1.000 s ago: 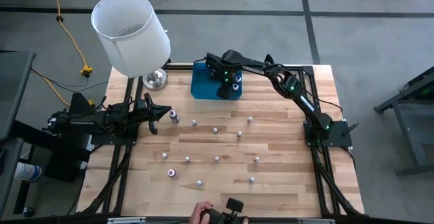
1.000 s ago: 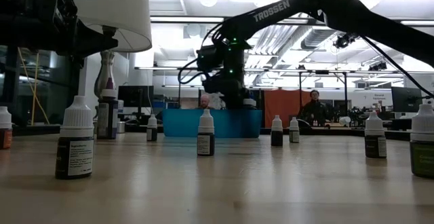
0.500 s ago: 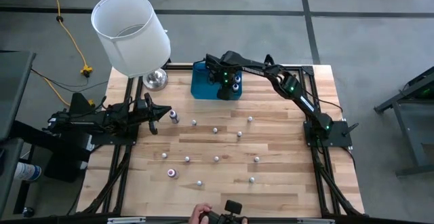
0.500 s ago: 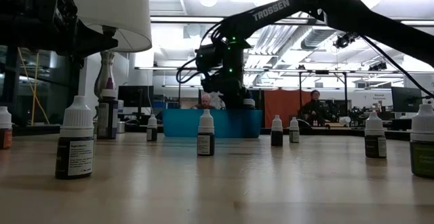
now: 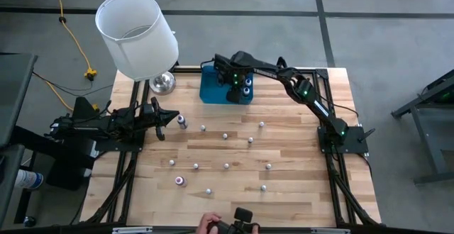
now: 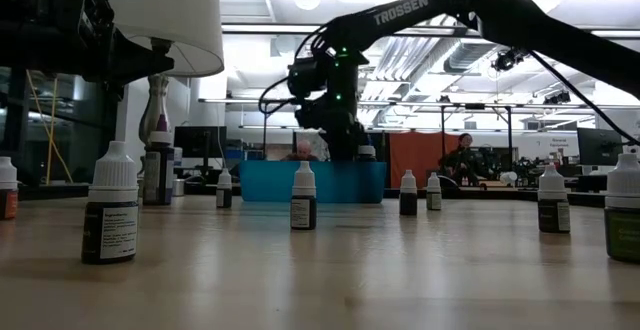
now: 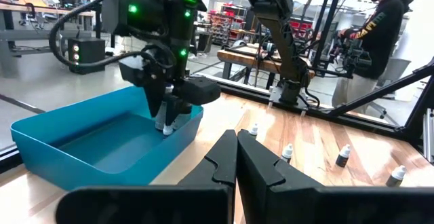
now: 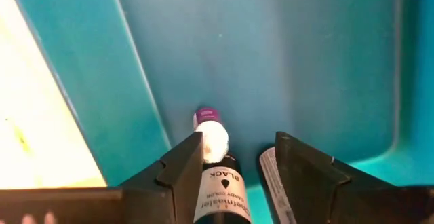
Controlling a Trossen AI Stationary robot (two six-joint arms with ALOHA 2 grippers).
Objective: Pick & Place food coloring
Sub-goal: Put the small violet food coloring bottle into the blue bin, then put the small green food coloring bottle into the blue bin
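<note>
Several small food coloring bottles (image 5: 225, 136) stand on their bases across the wooden table. My right gripper (image 8: 234, 142) hangs open, pointing down, inside the blue bin (image 5: 213, 92) at the table's far middle. Between its fingers stands a white-capped bottle labelled BLACK (image 8: 220, 183), close to one finger. The bottle's white cap has a purple tip, and another bottle's white label (image 8: 270, 176) shows by the other finger. My left gripper (image 5: 170, 118) waits shut and level above the table's left side. My right gripper has its fingers on either side of the BLACK bottle's body (image 8: 218, 190), coming from above. The bottle sits right beside one finger (image 8: 183, 166); whether that finger touches it, I cannot tell. A gap shows toward the other finger.
A white-shaded lamp (image 5: 137, 35) with a shiny metal base (image 5: 162, 83) stands at the far left corner. A purple-bodied bottle (image 5: 182, 122) stands just in front of my left gripper. A person's hands (image 5: 213, 224) hold a controller at the near edge.
</note>
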